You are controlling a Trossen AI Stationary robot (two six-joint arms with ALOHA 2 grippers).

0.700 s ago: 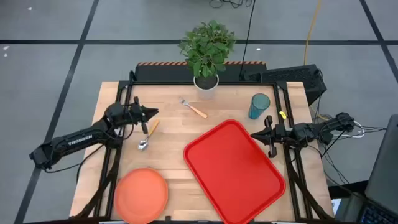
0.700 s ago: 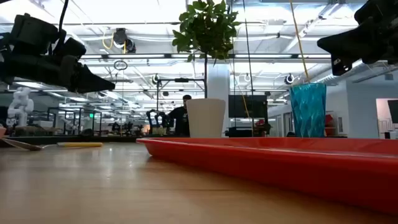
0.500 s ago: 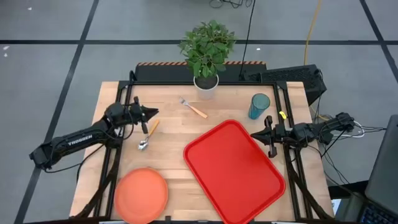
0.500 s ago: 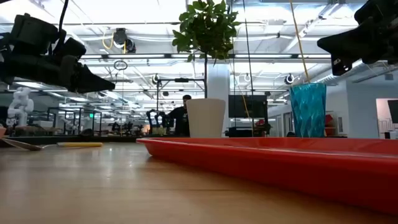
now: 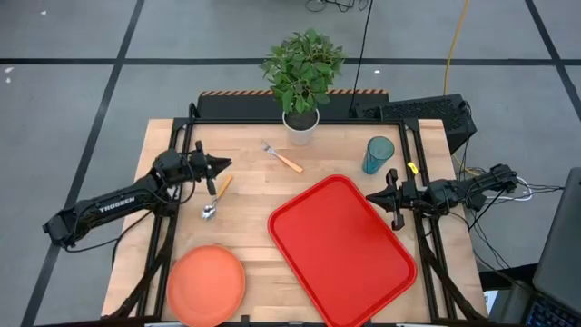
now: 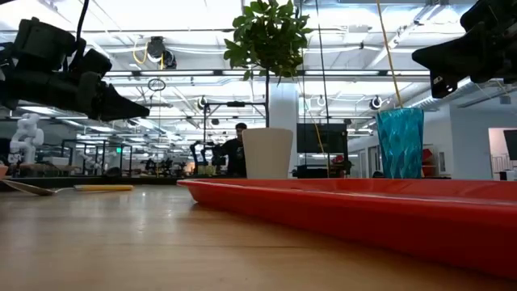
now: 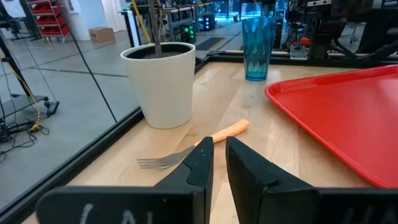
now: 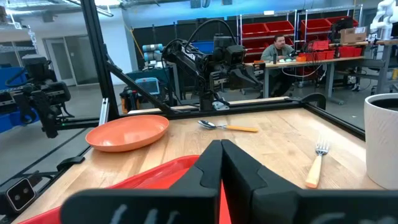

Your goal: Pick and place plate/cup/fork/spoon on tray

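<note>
The red tray (image 5: 340,247) lies at the table's right middle. The orange plate (image 5: 206,284) lies flat at the near left corner. Left of centre lies the orange-handled spoon (image 5: 216,198). The fork (image 5: 283,158) lies near the plant pot, and the teal cup (image 5: 379,154) stands upright past the tray's far right corner. My left gripper (image 5: 227,164) hovers level just beyond the spoon's handle end, its fingers (image 7: 202,162) a narrow gap apart with nothing between. My right gripper (image 5: 368,197) hovers shut over the tray's right edge, pointing toward the table's left.
A white pot (image 5: 300,121) with a green plant stands at the far edge's middle. Bare wood lies between spoon, fork and tray. Dark frame rails run along the table's left and right sides. In the right wrist view a person (image 8: 280,48) sits at a bench far behind the table.
</note>
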